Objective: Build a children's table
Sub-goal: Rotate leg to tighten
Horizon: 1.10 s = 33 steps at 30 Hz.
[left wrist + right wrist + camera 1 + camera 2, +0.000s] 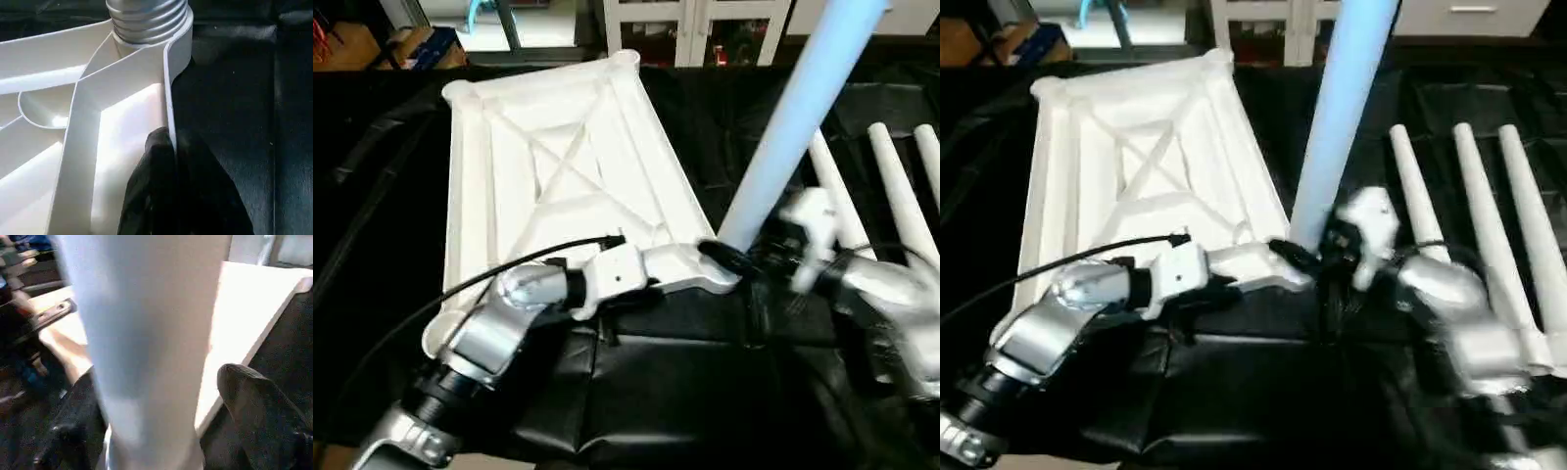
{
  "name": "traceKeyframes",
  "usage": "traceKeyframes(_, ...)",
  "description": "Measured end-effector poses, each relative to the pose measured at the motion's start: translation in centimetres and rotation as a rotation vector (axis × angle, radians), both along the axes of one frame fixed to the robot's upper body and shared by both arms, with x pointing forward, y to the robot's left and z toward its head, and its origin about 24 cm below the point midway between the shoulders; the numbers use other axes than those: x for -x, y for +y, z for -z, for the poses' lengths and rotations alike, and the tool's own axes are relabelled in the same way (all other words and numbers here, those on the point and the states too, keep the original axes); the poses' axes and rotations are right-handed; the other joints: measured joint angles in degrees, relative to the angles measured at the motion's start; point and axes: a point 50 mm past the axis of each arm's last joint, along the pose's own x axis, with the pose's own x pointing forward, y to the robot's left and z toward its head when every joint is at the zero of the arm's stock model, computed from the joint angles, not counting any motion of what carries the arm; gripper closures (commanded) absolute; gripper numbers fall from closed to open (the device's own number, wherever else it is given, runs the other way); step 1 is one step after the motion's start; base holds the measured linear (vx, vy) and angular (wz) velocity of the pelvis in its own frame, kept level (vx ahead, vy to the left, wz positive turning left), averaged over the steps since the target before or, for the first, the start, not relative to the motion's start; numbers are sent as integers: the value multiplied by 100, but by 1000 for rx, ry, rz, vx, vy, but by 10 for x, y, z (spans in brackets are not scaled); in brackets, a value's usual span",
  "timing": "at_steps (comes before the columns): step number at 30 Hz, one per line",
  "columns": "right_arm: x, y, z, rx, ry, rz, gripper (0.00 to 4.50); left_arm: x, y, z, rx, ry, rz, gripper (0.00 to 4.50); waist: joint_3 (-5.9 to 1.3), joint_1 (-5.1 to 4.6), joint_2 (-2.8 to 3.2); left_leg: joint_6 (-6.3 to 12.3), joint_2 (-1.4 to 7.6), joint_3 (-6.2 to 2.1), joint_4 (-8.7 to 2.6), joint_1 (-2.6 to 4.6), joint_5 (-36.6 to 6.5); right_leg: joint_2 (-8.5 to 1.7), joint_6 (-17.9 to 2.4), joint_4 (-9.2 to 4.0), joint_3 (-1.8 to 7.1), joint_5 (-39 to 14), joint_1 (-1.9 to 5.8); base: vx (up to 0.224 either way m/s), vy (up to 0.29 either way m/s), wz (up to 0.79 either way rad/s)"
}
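Note:
The white table top (558, 166) lies upside down on the black cloth, its X ribs facing up. One white leg (793, 127) stands upright in the near right corner socket, and its threaded end (146, 19) sits in that socket. My left gripper (720, 259) is shut on the top's rim just beside that corner; the rim wall runs between the black fingers (161, 186). My right gripper (773, 259) reaches round the foot of the leg, with a gap between one fingertip (244, 387) and the tube. Three more legs (1489, 215) lie side by side on the right.
White shelving (695, 29) stands along the back, with a box and blue items (421, 44) at the back left. A black cable (509, 269) arcs over my left forearm. Black cloth (685, 372) covers the near area.

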Motion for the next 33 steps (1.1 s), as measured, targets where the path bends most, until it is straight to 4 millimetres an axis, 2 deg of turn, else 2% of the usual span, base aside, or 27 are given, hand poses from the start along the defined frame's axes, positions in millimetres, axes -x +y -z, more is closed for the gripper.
traceKeyframes(3,4,-8,1,4,24,-7,99,-1,5,-1,13,4,-9,450,3,-54,-2,-1,5,-1,20,8,1,1,6,25,3,-8,-1,0,0,0)
traceKeyframes(10,4,-17,1,15,50,7,156,-2,14,1,13,17,-30,450,9,-156,-9,-31,10,-7,27,35,-16,3,8,29,0,-7,7,0,0,0)
traceKeyframes(15,-1,-21,5,-2,65,38,200,-1,14,1,20,26,-23,450,6,-163,-4,-23,9,-7,22,43,-11,3,7,30,-2,-7,16,0,0,0)
traceKeyframes(18,-5,-20,6,-11,63,41,200,0,14,2,19,32,-20,450,6,-182,-5,-21,10,-7,25,45,-9,4,7,35,-2,-7,17,0,0,0)
traceKeyframes(19,-7,-19,5,-11,61,39,163,0,13,2,19,32,-20,450,6,-183,-5,-20,10,-7,27,44,-9,4,7,36,-2,-7,16,0,0,0)
traceKeyframes(22,-7,-20,4,-6,57,34,159,1,14,2,18,33,-17,450,5,-176,-4,-13,10,-7,27,45,-5,3,6,37,-1,-7,17,0,0,0)
traceKeyframes(25,-6,-22,3,2,62,17,121,3,14,3,18,32,-13,450,5,-167,-6,-7,10,-6,28,45,-2,3,6,37,-1,-7,18,0,0,0)
traceKeyframes(27,-2,-25,3,13,63,6,119,3,13,3,18,33,-8,450,4,-136,-6,-7,10,-6,27,44,-2,2,6,37,-2,-7,18,0,0,0)
traceKeyframes(33,9,-30,4,45,78,-42,67,5,10,3,17,35,7,450,0,-59,0,-7,10,-5,36,46,-2,3,6,40,-1,-7,20,0,0,0)
